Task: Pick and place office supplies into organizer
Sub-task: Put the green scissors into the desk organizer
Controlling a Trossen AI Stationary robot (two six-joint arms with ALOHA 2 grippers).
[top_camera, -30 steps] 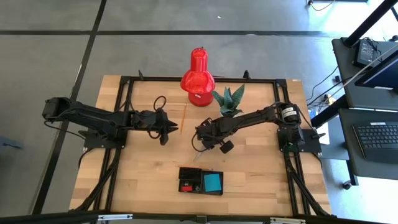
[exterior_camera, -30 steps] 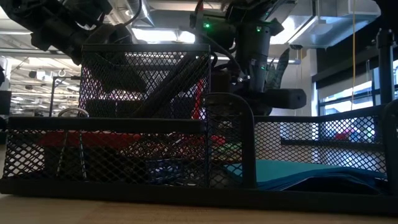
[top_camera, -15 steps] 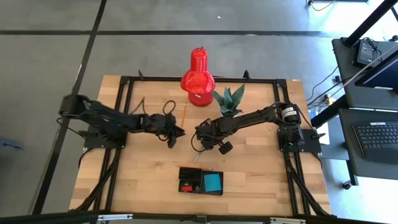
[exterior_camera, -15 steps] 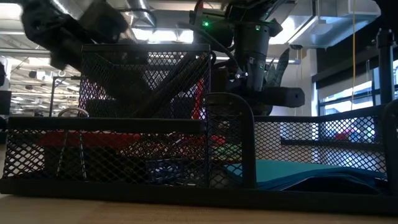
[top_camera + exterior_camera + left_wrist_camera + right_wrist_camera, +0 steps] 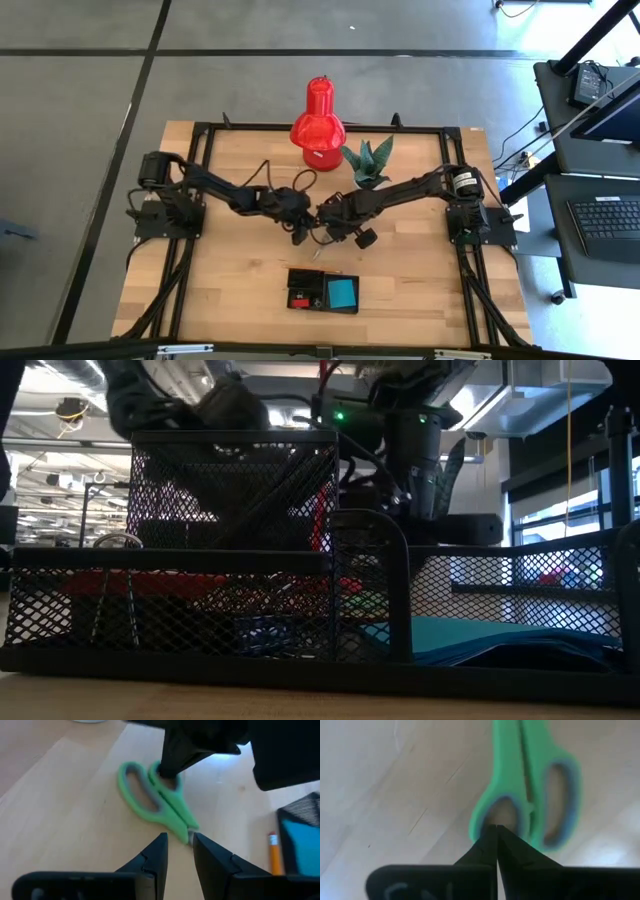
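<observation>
Looking straight down, you've got both arms meeting mid-table: the left gripper (image 5: 300, 232) and right gripper (image 5: 322, 222) sit almost tip to tip. Nearer you, the organizer (image 5: 305, 277) holds a blue note pad (image 5: 341, 293) and a small red piece (image 5: 297, 300). At the far edge stand the red lamp-like object (image 5: 318, 118) and green plant (image 5: 367, 160).

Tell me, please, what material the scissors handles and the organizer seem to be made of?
The scissors handles look like smooth green plastic with a grey-blue lining inside the loops, a softer insert perhaps. The organizer appears to be black metal wire mesh: an open grid you can see through.
</observation>
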